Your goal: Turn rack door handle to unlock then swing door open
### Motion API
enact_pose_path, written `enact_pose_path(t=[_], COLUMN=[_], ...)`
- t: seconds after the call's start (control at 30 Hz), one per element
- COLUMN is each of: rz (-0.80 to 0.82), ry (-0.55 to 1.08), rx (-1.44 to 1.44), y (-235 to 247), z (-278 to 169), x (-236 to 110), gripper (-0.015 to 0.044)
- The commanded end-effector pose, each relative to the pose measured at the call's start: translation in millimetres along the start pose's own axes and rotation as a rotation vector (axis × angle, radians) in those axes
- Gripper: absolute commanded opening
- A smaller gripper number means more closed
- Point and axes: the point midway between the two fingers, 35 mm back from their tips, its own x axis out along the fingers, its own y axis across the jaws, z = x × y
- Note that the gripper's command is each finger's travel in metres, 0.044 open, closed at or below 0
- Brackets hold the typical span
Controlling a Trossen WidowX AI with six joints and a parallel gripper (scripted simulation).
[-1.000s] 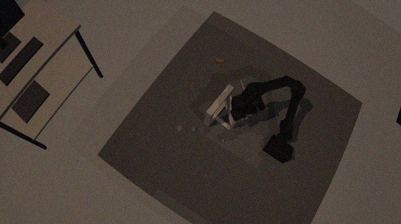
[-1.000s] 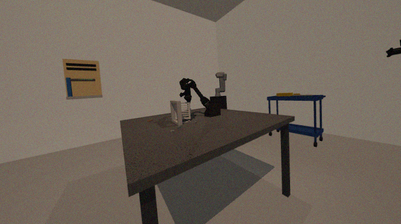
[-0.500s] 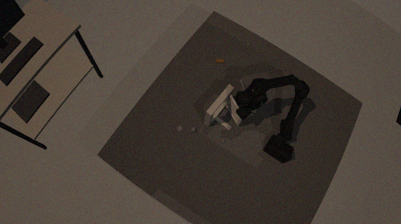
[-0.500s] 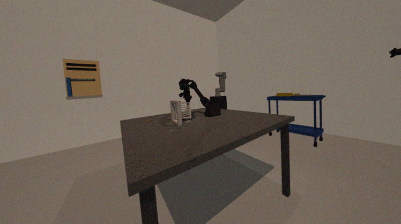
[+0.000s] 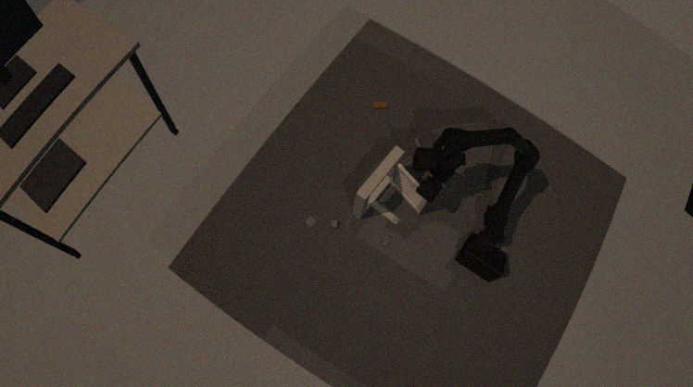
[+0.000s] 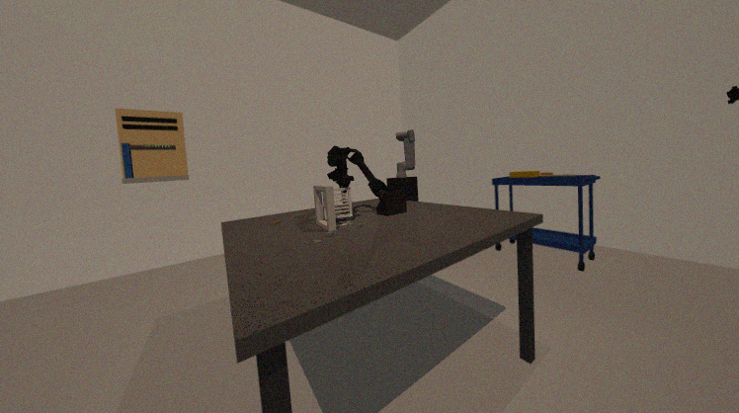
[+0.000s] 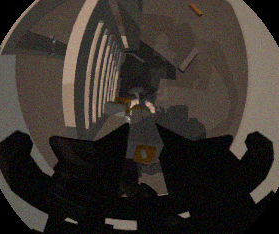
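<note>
Claw (image 5: pixel 428 191) (image 6: pixel 342 184) (image 7: pixel 141 127) part-closed, gripping handle (image 7: pixel 144 140) | door (image 5: pixel 420 206) (image 6: pixel 350 204) (image 7: pixel 75 75) between arm base (image 5: pixel 482 258) (image 6: pixel 391 206) and counter's (image 5: pixel 255 240) (image 6: pixel 408 233) (image 7: pixel 215 30) upper-left edge, top view | handle upright, straight below my claw; I'd judge a little more swing
</note>
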Motion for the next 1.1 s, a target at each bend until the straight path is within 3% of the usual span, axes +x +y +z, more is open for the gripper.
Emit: enact_pose_path(t=[0.0,0.73,1.07], rz=[-0.001,-0.002,-0.002], ry=[-0.003,-0.003,-0.003], rx=[-0.067,-0.199,-0.199], y=[-8,-25,-25], z=[3,8,8], x=[0,0,0], gripper=[0.0025,0.0025,0.0287])
